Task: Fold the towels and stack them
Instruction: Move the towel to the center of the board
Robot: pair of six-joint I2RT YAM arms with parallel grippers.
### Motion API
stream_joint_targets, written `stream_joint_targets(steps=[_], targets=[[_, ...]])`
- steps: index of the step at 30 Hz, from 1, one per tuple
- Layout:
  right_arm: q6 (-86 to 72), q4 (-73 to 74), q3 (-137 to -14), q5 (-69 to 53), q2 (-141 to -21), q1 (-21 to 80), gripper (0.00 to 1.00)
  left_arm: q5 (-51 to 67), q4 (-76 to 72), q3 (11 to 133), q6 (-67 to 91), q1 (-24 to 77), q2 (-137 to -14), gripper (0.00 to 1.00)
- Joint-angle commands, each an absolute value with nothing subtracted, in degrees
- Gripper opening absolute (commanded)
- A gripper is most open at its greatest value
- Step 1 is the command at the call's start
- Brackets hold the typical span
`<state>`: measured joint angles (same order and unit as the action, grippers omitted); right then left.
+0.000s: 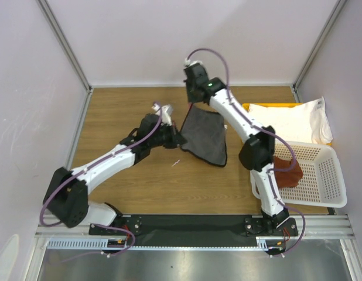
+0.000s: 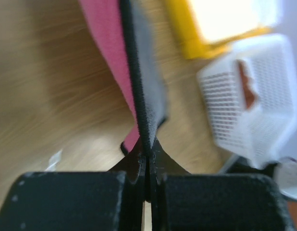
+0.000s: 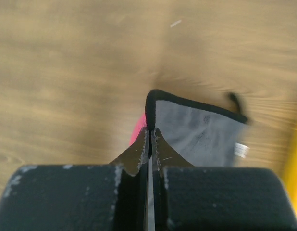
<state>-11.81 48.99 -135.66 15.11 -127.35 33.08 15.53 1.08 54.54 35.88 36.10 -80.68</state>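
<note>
A towel (image 1: 205, 138), dark grey on one face and magenta-pink on the other with a black hem, hangs spread between both grippers above the table's middle. My left gripper (image 1: 180, 141) is shut on its lower left corner; in the left wrist view the jaws (image 2: 146, 153) pinch the hem of the towel (image 2: 147, 77). My right gripper (image 1: 192, 105) is shut on the upper corner, seen up close (image 3: 151, 131) with the towel (image 3: 196, 132) and its small tag. A white towel (image 1: 292, 120) lies on the yellow tray. A reddish-brown towel (image 1: 287, 171) sits in the basket.
The yellow tray (image 1: 249, 108) stands at the right rear, with the white perforated basket (image 1: 324, 170) in front of it, near the right arm's base. A small scrap (image 1: 176, 163) lies on the wooden table (image 1: 122, 117). Walls close in the left, back and right.
</note>
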Motion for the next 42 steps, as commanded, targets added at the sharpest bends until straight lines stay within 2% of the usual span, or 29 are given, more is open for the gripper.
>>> stream_joint_targets(steps=[1,7,14,24,25,26,27,30,31,32,33,34,37,39,42], targets=[[-11.07,39.39,-137.64,16.71,-131.39,34.45,0.00,10.04,9.56,49.41,36.23,33.49,-71.22,0.00],[-15.98,33.59,-138.16,9.26,-138.24,37.26,0.00,2.29,18.36,41.94,31.73,26.99,-66.36,0.00],[-20.82,24.45,-139.57,0.53,-145.10,38.76,0.00,-6.23,28.99,43.24,36.38,23.39,-68.99,0.00],[-27.24,12.14,-139.31,-7.82,-150.46,40.08,0.00,-8.70,33.22,40.43,38.06,18.46,-72.33,0.00],[-28.46,10.65,-139.31,-8.69,-150.82,40.17,0.03,-8.70,33.48,40.43,38.14,18.20,-73.29,0.02],[-29.09,10.03,-139.48,-9.22,-151.17,40.17,0.10,-8.79,34.27,40.60,38.23,17.93,-73.91,0.06],[-29.79,9.67,-140.35,-10.27,-151.61,40.17,0.33,-9.57,35.76,41.30,38.67,17.76,-74.87,0.12],[-29.10,9.84,-141.76,-11.51,-151.00,40.17,0.56,-10.90,37.35,42.97,39.11,17.67,-75.67,0.25],[-28.57,10.71,-142.38,-11.77,-150.39,40.17,0.68,-11.68,37.79,43.50,39.02,17.67,-75.76,0.34],[-27.52,11.16,-142.38,-11.60,-149.68,39.99,0.73,-11.86,38.49,43.94,38.85,17.40,-75.85,0.37],[-27.34,11.86,-142.12,-11.51,-148.72,39.73,0.77,-12.13,38.93,45.69,38.50,17.14,-76.02,0.40],[-27.33,14.13,-141.95,-11.51,-146.80,39.38,0.78,-13.09,39.46,46.75,37.63,16.96,-76.37,0.54],[-29.35,18.89,-138.09,-13.79,-140.92,36.84,0.80,-17.72,43.05,52.72,35.69,16.26,-78.66,0.78],[-30.24,21.25,-132.03,-15.63,-137.48,34.73,0.82,-19.07,45.52,57.10,33.85,16.00,-80.06,0.88],[-28.75,25.21,-124.04,-14.68,-130.18,32.27,0.85,-18.64,44.39,61.85,29.73,15.82,-81.03,0.93]])
